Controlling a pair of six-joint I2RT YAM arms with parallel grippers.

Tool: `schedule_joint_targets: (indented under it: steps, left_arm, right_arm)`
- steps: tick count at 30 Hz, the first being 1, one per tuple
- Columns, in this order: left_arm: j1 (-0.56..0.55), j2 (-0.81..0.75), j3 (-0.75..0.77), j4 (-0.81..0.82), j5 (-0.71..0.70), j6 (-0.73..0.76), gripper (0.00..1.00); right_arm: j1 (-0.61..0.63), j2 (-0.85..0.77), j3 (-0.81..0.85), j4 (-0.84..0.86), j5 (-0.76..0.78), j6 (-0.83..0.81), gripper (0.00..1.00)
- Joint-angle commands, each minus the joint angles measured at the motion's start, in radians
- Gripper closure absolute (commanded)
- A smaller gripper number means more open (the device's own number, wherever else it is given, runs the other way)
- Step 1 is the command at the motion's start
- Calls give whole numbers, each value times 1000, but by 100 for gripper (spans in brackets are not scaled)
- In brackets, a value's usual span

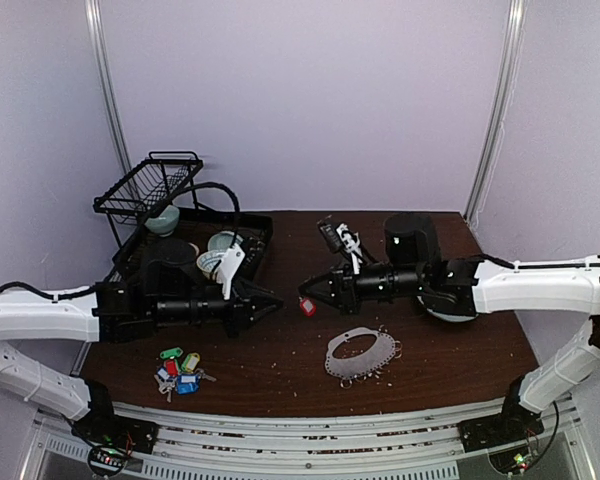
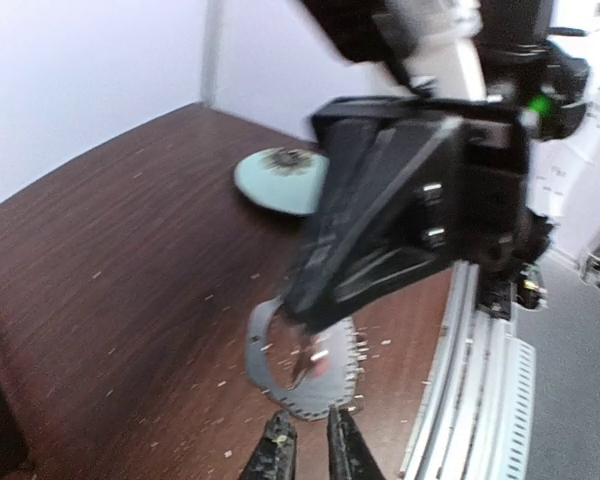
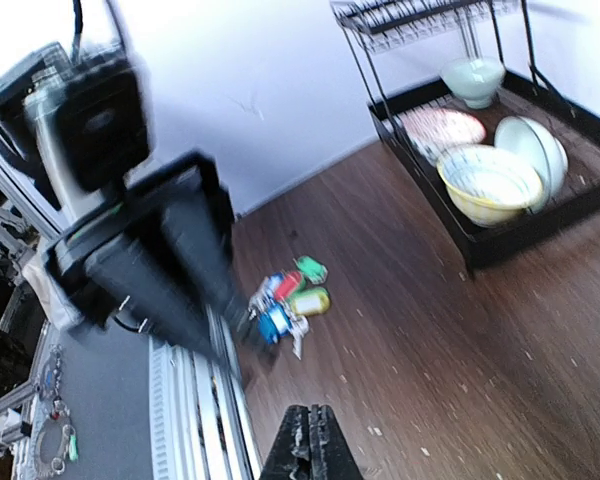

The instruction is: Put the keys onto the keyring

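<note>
Apparently one key is in hand: the right gripper (image 1: pixel 302 294) has its fingers pinched tight on the red-tagged key (image 1: pixel 307 306), above the table (image 1: pixel 280 375). The left gripper (image 2: pixel 311 455) faces it, fingers slightly parted and empty. Next, that key needs carrying to the keyring (image 1: pixel 360 355) and threading onto a rim ring; the other keys (image 1: pixel 180 370) lie near-left.

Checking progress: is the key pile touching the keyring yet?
Apart. The top view shows the key pile lying well left of the keyring, with bare tabletop between them.
</note>
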Motion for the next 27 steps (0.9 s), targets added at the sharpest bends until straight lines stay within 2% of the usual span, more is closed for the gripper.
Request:
schedule_joint_targets:
  steps: [1, 7, 15, 21, 27]
  left_arm:
    - [-45, -35, -20, 254, 136, 101, 86]
    - [-45, -83, -82, 352, 108, 94, 98]
    - [-45, -149, -124, 382, 116, 85, 94]
    - [-45, -119, -107, 433, 216, 99, 91]
    - [-45, -91, -88, 440, 209, 100, 95]
  right_arm:
    - [74, -34, -60, 329, 148, 132, 100]
    - [139, -73, -106, 465, 207, 124, 100]
    - [157, -76, -117, 509, 163, 118, 100]
    - [165, -69, -107, 515, 135, 101, 100]
    - [174, -60, -93, 511, 99, 82, 100]
